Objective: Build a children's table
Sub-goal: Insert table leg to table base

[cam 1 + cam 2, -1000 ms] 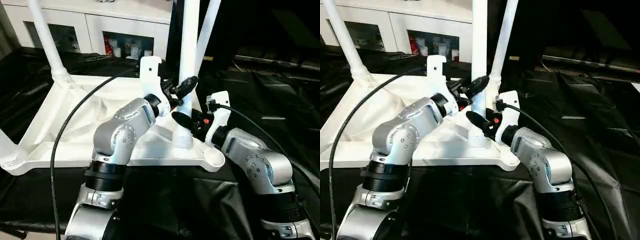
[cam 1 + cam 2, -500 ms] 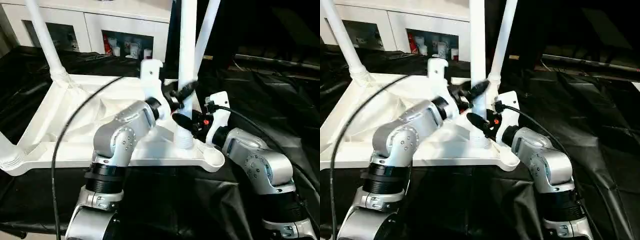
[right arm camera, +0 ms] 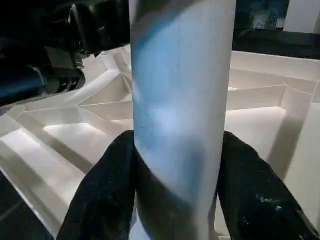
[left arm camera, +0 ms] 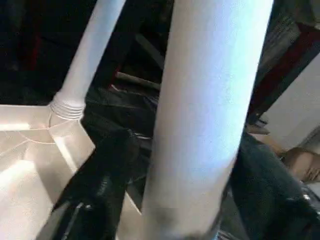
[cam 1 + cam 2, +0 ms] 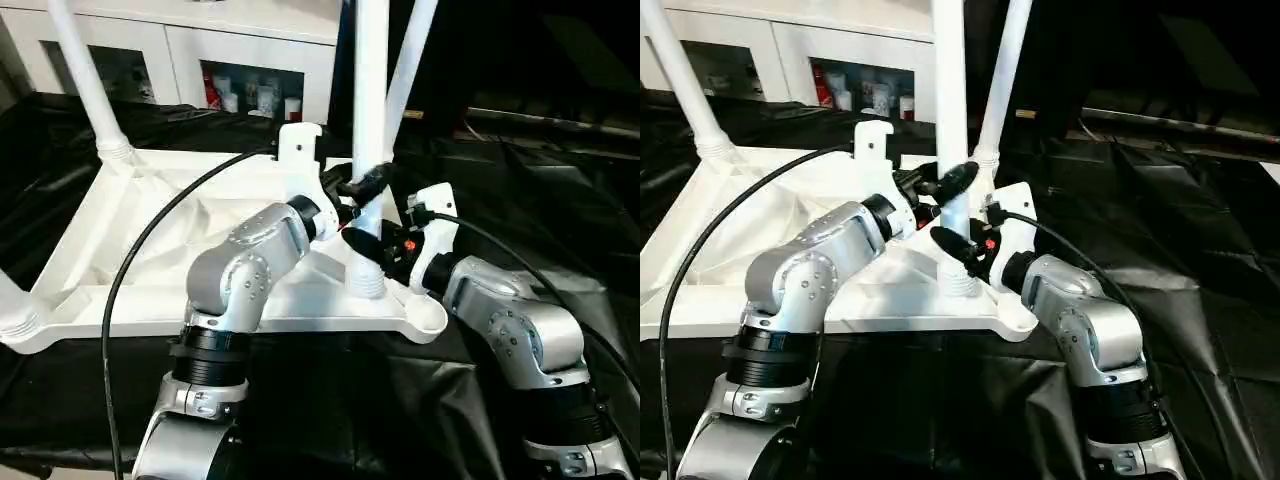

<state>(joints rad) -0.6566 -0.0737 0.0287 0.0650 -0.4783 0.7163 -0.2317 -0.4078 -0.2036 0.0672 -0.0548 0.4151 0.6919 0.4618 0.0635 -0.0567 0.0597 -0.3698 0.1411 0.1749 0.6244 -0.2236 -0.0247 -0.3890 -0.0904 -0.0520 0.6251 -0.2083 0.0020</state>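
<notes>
White plastic table top [image 5: 150, 250] is being shown upside down on black sheeting [image 5: 560, 220], legs standing in its corner sockets. The near-corner leg [image 5: 370, 130] is being pinched by the right gripper [image 3: 175, 185]. In the left wrist view, the left gripper [image 4: 170, 175] is spread around it, gaps showing.

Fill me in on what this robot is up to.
It is assembling a white children's table, whose top lies upside down on black cloth. The near right leg stands upright in its corner socket. The right pincer clamps that leg low down; the left pincer straddles it slightly higher, fingers apart.
</notes>
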